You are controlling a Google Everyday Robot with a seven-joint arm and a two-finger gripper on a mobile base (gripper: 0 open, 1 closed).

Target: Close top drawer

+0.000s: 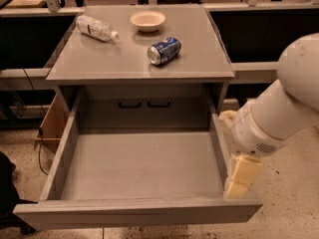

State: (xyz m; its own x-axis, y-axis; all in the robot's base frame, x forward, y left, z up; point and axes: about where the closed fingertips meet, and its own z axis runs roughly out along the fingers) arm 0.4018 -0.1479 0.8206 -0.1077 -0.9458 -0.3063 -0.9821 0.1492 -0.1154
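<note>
The top drawer [134,214] is pulled far out of the grey cabinet. Its deep grey box is empty, and its plain front panel lies along the bottom of the view. My gripper [238,185] hangs from the white arm [279,113] on the right. It points down and sits right at the drawer's right side wall, close behind the right end of the front panel. Whether it touches the drawer is unclear.
On the cabinet top [124,66] lie a plastic bottle [95,28], a white bowl [147,20] and a blue can [164,50] on its side. A wooden box [52,126] stands left of the cabinet. A dark object [7,193] sits at bottom left. Benches run behind.
</note>
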